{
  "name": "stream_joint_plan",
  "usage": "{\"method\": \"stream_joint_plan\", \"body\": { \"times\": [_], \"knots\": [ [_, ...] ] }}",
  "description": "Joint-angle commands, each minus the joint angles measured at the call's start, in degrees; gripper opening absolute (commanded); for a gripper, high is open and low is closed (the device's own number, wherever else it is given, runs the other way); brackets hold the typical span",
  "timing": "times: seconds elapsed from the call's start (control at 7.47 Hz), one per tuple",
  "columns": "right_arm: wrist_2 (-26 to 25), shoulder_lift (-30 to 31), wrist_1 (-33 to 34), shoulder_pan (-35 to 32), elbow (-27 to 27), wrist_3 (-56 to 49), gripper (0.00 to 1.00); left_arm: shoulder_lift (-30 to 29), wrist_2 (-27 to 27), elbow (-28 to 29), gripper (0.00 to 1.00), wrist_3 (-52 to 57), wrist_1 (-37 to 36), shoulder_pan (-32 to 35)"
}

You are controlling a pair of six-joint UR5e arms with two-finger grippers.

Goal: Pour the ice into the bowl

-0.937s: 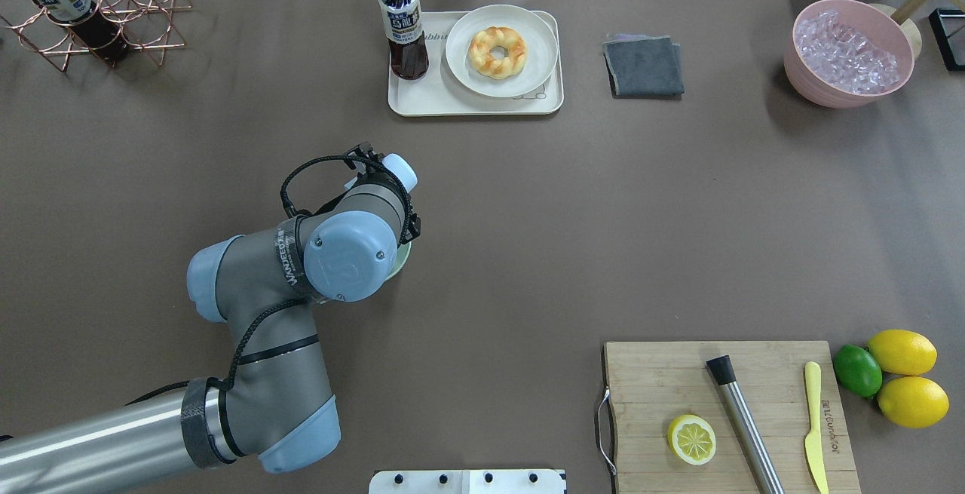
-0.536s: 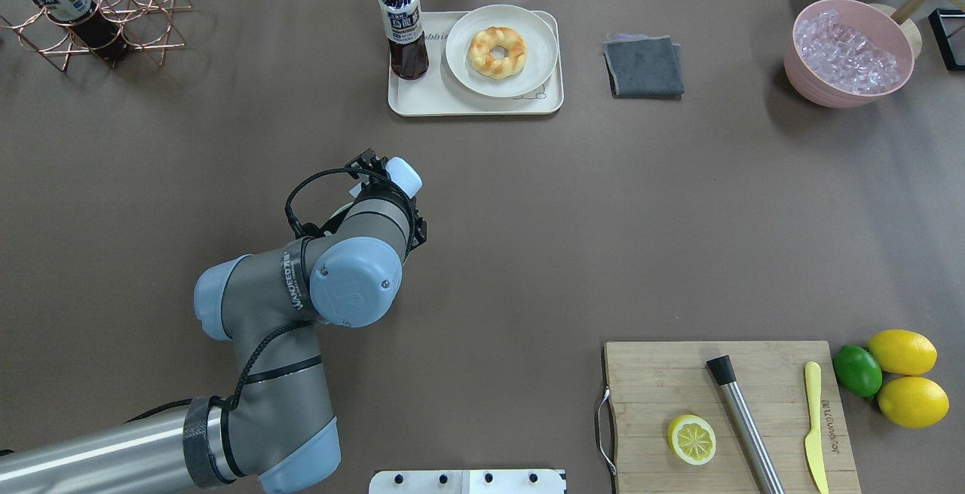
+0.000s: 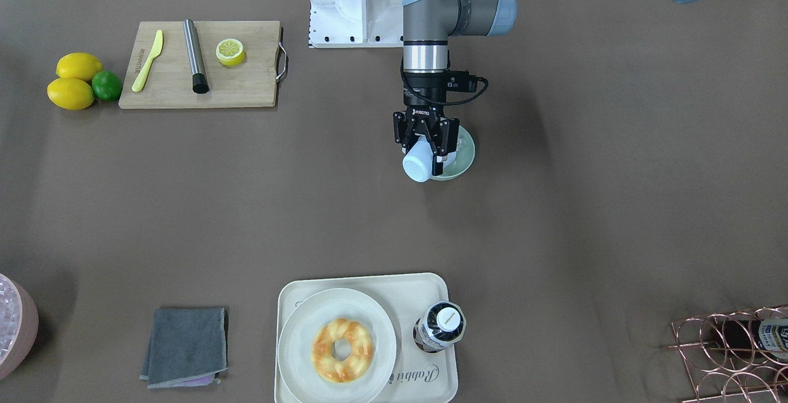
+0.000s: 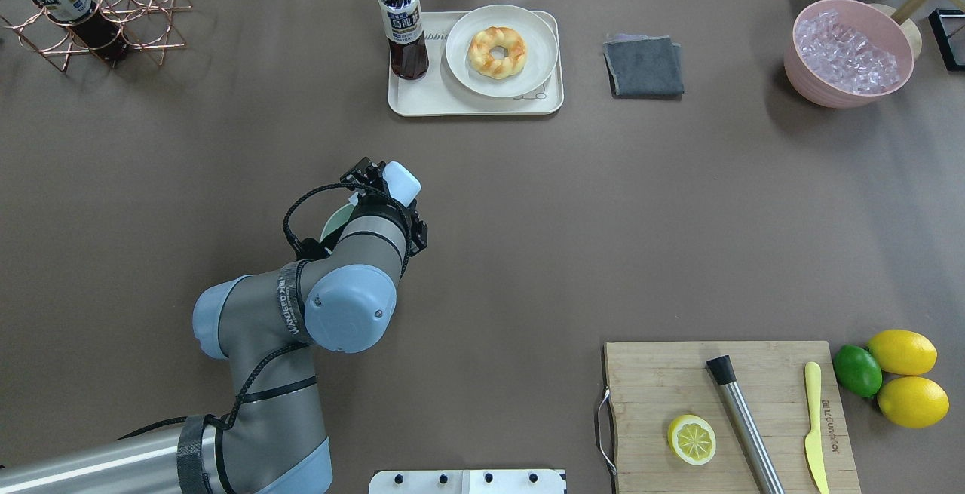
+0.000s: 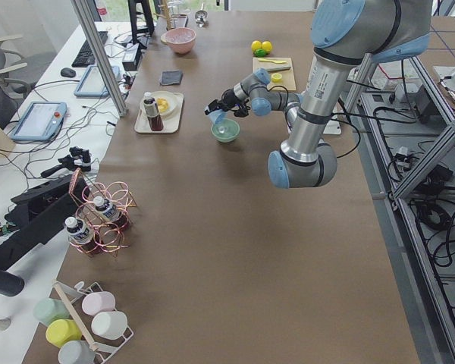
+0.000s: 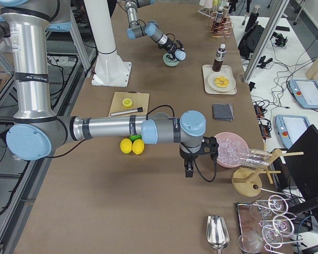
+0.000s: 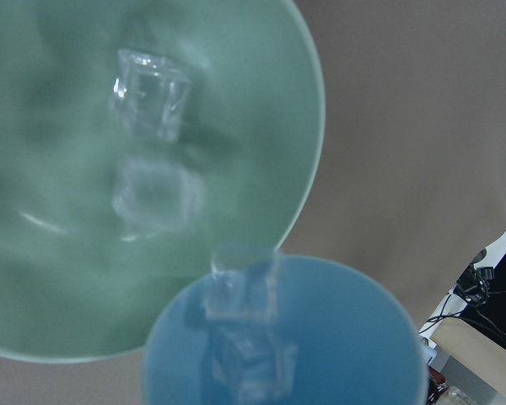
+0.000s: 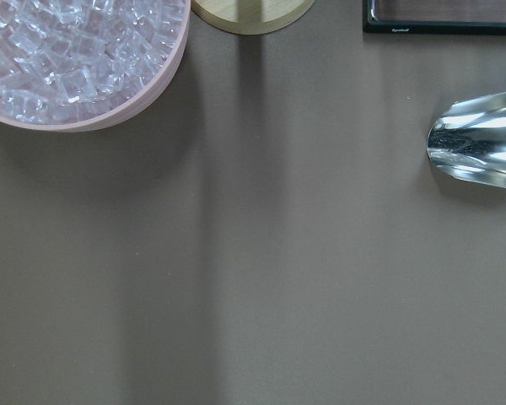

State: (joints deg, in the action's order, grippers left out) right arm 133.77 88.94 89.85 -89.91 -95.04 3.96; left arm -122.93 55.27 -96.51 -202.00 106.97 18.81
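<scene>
My left gripper is shut on a light blue cup and holds it tipped over the mint-green bowl at the table's middle. In the overhead view the cup juts from the gripper, and the wrist hides most of the bowl. The left wrist view shows two ice cubes in the bowl. More ice sits at the cup's rim. My right gripper hangs near the pink tub; I cannot tell whether it is open or shut.
The pink tub of ice stands at the far right. A tray holds a bottle and a doughnut plate. There are also a grey cloth, a cutting board, lemons, a copper rack and a metal scoop.
My left gripper has stayed nearly in place and the wrist has turned. The cup is tipped further, and the bowl now shows on the wrist's left instead of its right.
</scene>
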Motion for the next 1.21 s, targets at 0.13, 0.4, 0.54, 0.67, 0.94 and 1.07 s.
{"method": "stream_joint_plan", "body": {
  "times": [0.13,0.4,0.54,0.67,0.94,1.07],
  "knots": [
    [0.0,-0.26,-0.03,0.0,0.55,-0.09,0.99,0.23,-1.83,-0.17,0.53,-2.25,0.61,-0.09],
    [0.0,-0.34,-0.03,0.0,0.56,0.0,0.99,0.23,-2.44,-0.17,0.53,-2.6,1.4,-0.09],
    [0.0,-0.34,-0.03,0.0,0.56,0.0,0.99,0.23,-2.88,-0.17,0.53,-3.21,2.1,0.0],
    [0.0,-0.34,-0.03,0.08,0.56,0.0,0.99,0.32,-3.93,0.0,0.53,-2.79,2.36,-0.09],
    [0.0,-0.61,0.06,0.0,0.56,0.0,0.99,0.67,-3.15,-0.17,0.53,4.29,1.23,-0.87],
    [0.0,-0.7,0.06,0.08,0.64,0.0,0.99,0.67,0.25,-0.35,0.53,9.91,-2.43,-0.97]
  ]
}}
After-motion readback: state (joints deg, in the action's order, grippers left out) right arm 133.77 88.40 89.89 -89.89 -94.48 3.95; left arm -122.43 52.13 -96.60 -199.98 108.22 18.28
